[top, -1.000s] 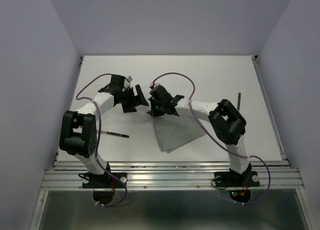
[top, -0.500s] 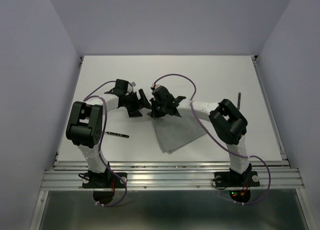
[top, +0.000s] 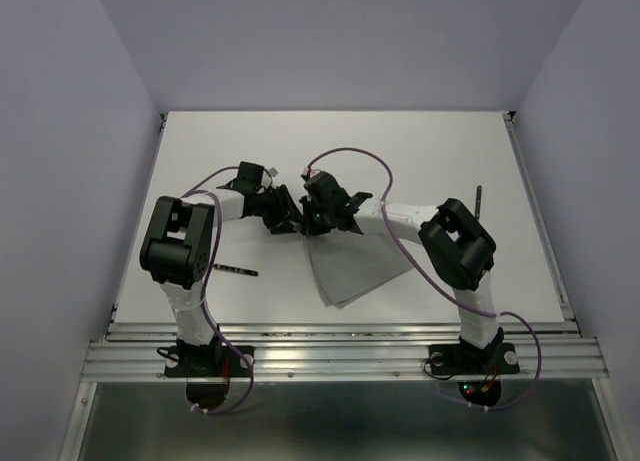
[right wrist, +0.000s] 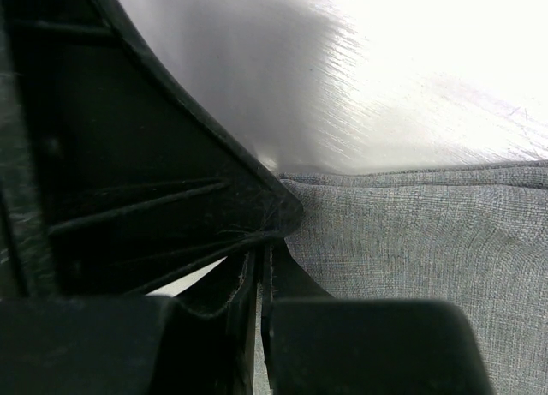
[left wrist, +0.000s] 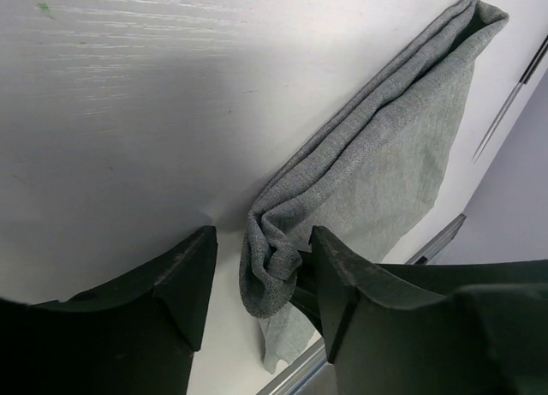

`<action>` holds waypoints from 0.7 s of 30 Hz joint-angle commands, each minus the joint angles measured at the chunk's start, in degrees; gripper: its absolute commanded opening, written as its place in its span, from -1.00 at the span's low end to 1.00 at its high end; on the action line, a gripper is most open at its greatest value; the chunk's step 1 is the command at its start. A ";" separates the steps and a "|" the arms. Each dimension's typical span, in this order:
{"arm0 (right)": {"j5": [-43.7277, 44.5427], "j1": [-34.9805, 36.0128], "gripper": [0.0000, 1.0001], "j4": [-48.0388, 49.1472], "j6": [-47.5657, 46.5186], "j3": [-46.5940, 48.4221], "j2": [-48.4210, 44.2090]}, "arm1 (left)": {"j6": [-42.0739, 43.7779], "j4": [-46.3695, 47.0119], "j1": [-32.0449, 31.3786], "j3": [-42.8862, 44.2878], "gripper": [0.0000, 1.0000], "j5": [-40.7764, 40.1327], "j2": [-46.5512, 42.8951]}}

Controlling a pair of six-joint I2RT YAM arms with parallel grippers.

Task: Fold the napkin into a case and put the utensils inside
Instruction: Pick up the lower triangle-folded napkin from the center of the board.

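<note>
The napkin (top: 355,266) lies folded into a grey oblong near the table's middle. My right gripper (top: 318,221) is shut on its far left corner; in the right wrist view the jaws (right wrist: 261,266) pinch the napkin's edge (right wrist: 428,249). My left gripper (top: 288,217) is open right beside it. In the left wrist view its fingers (left wrist: 261,249) straddle the napkin's bunched corner (left wrist: 270,271); the rest of the napkin (left wrist: 394,146) stretches away. One utensil (top: 232,269) lies left of the napkin, another (top: 479,199) at the far right, also showing in the left wrist view (left wrist: 514,91).
The white table (top: 420,151) is walled on the left, right and back. A metal rail (top: 340,331) runs along its near edge. Both arms reach toward the table's middle and almost touch each other.
My left gripper has moved right, up against the right gripper at the napkin's far left corner. The right gripper and the napkin have hardly moved.
</note>
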 commanded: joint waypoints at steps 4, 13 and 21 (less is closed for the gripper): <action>-0.11 -0.47 -0.99 3.12 -1.40 -0.24 -4.64 | -0.55 0.15 -0.86 0.63 -0.23 0.57 0.57; -0.03 -0.47 0.04 2.50 -3.16 -2.34 -7.36 | -2.66 -1.35 -1.03 1.07 -1.00 0.75 0.66; 8.40 0.85 0.45 1.62 -5.70 -8.76 -13.78 | -4.42 -6.88 -1.03 2.91 -1.00 -1.45 1.01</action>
